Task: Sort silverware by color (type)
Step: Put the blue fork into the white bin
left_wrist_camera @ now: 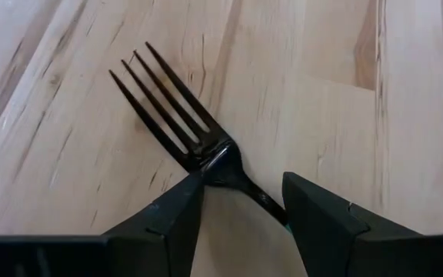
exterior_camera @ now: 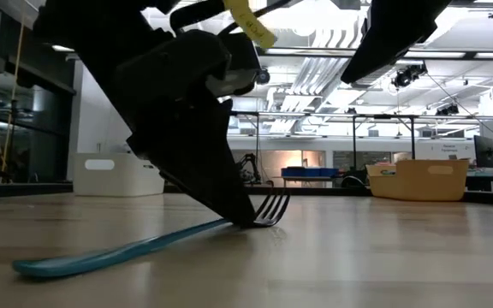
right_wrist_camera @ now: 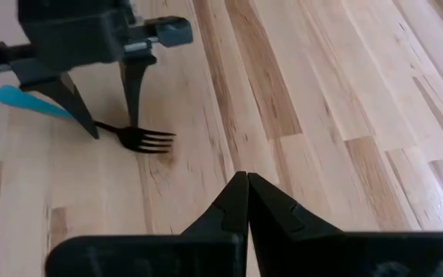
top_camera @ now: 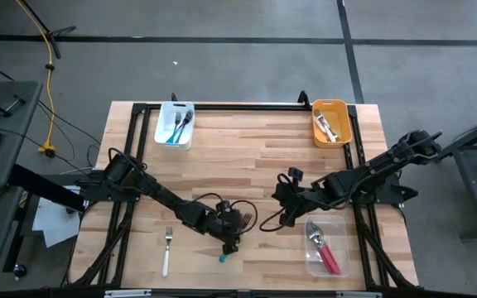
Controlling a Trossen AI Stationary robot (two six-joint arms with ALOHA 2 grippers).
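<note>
1. The teal-handled fork (exterior_camera: 144,244) lies flat near the table's (top_camera: 263,157) front edge, centre-left.
2. The left gripper (left_wrist_camera: 241,208) straddles its neck, fingers parted.
3. The right gripper (right_wrist_camera: 246,201) is closed and empty.
4. Light, stiff, probably slippery: pinch at the neck.

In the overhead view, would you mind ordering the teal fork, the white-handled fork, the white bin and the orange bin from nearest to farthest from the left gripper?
Measured from the left gripper:
1. Teal fork: right at the gripper, fingers astride its neck.
2. White-handled fork: lying alone towards the left arm's side of the table.
3. White bin: far left corner.
4. Orange bin: far right corner.
</note>
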